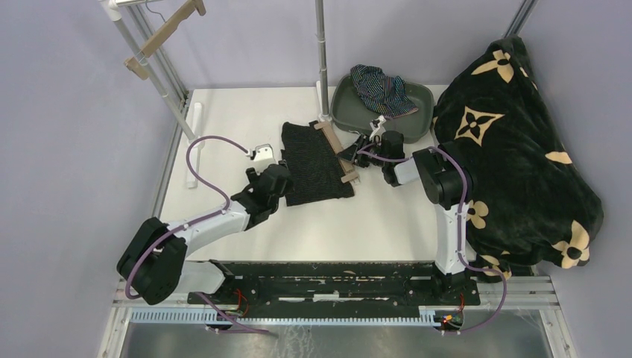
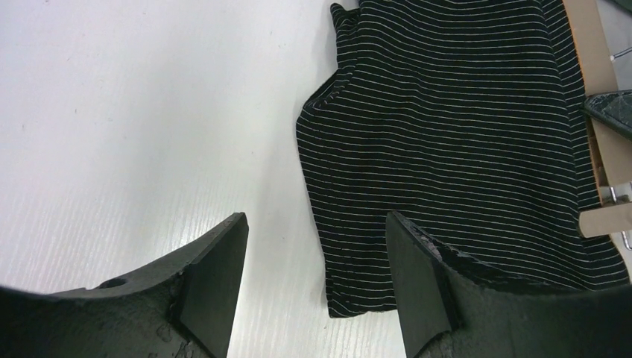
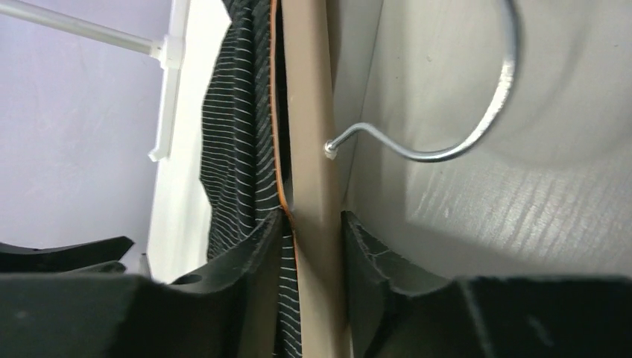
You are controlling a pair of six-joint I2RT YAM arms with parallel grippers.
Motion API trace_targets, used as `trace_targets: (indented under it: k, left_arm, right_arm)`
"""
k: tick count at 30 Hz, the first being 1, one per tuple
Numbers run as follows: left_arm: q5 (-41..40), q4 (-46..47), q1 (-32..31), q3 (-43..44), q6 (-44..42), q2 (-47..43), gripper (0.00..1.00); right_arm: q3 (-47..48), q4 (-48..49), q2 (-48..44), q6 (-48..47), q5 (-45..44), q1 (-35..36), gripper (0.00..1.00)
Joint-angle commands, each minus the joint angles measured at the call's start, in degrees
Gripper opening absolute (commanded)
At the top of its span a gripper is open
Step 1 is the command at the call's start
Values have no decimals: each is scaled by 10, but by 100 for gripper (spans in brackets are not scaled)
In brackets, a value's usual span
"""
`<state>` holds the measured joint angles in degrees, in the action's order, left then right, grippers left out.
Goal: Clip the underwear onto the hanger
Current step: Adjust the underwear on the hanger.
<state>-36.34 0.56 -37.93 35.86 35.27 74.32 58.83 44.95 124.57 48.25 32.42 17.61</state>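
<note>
The black pinstriped underwear (image 1: 317, 160) lies flat on the white table, its right edge against a wooden hanger (image 1: 337, 153) lying beside it. My left gripper (image 1: 277, 170) stands open low over the table at the garment's lower left corner (image 2: 358, 298), with bare table and that corner between its fingers (image 2: 317, 257). My right gripper (image 1: 358, 151) is shut on the hanger's bar (image 3: 309, 112) together with the fabric edge (image 3: 238, 149); the wire hook (image 3: 462, 134) curves away to the right. The navy striped underwear (image 1: 384, 88) lies in a dark basin.
The dark green basin (image 1: 421, 115) sits at the back centre-right. A big black blanket with tan flowers (image 1: 514, 149) covers the right side. A rack pole (image 1: 322, 52) rises behind the hanger. A second wooden hanger (image 1: 165, 33) hangs on the rack at the top left.
</note>
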Motion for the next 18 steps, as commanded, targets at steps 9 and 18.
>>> trace_targets:
  k: [9,18]
  left_arm:
    - [-10,34,5,40,2,25,74]
    - [45,78,31,89,-26,47,77]
  right_arm:
    - [-22,126,-8,28,45,-3,17]
    - [-96,182,-96,35,42,-3,1]
